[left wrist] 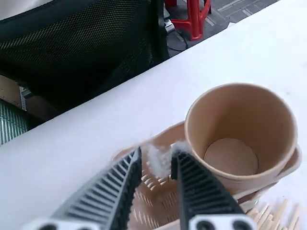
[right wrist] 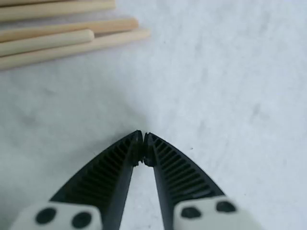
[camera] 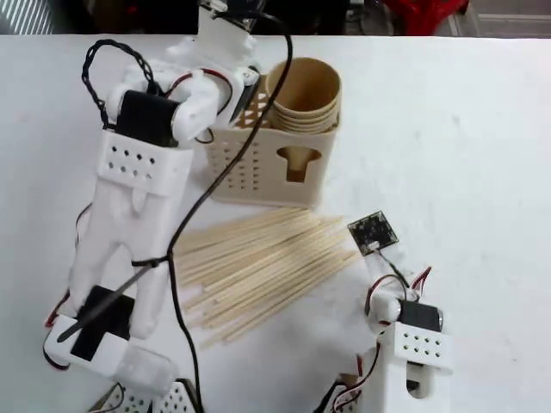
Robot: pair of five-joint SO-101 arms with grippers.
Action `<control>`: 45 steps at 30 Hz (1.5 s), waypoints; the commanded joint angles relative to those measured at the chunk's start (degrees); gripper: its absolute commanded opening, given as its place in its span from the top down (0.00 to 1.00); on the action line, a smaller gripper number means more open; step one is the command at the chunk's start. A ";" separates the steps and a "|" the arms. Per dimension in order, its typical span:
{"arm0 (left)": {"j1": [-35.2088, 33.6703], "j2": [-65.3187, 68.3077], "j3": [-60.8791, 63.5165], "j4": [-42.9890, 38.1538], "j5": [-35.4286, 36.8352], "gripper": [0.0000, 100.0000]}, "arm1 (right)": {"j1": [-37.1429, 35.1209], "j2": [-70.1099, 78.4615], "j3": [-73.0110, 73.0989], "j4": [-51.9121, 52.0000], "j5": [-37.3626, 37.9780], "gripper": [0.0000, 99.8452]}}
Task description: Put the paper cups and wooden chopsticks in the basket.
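A stack of brown paper cups (camera: 303, 93) stands in the right part of the cream slotted basket (camera: 258, 168). A loose pile of wooden chopsticks (camera: 258, 262) lies flat on the table in front of the basket. My left gripper (left wrist: 156, 160) hangs over the basket's left compartment beside the cups (left wrist: 240, 139), its fingers a little open with nothing between them. My right gripper (right wrist: 144, 138) is shut and empty, low over the bare table just past the chopstick ends (right wrist: 67, 40).
The white table (camera: 465, 129) has free room to the right of the basket. The left arm (camera: 129, 215) stretches along the table's left side, with black cables trailing over the chopsticks. Behind the table edge are a black mesh chair (left wrist: 81, 43) and a red stool (left wrist: 192, 17).
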 commanded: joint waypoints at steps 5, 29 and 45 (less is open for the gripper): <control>7.52 0.66 1.76 -1.49 4.22 0.88 | -0.13 -0.75 -0.35 -0.92 -0.18 0.98; 0.75 11.12 -38.24 18.55 4.22 0.88 | -0.04 -0.75 0.18 -1.54 -0.09 0.98; -26.95 10.95 9.41 21.19 11.34 0.87 | -2.07 -0.75 -6.24 -0.22 -0.35 0.98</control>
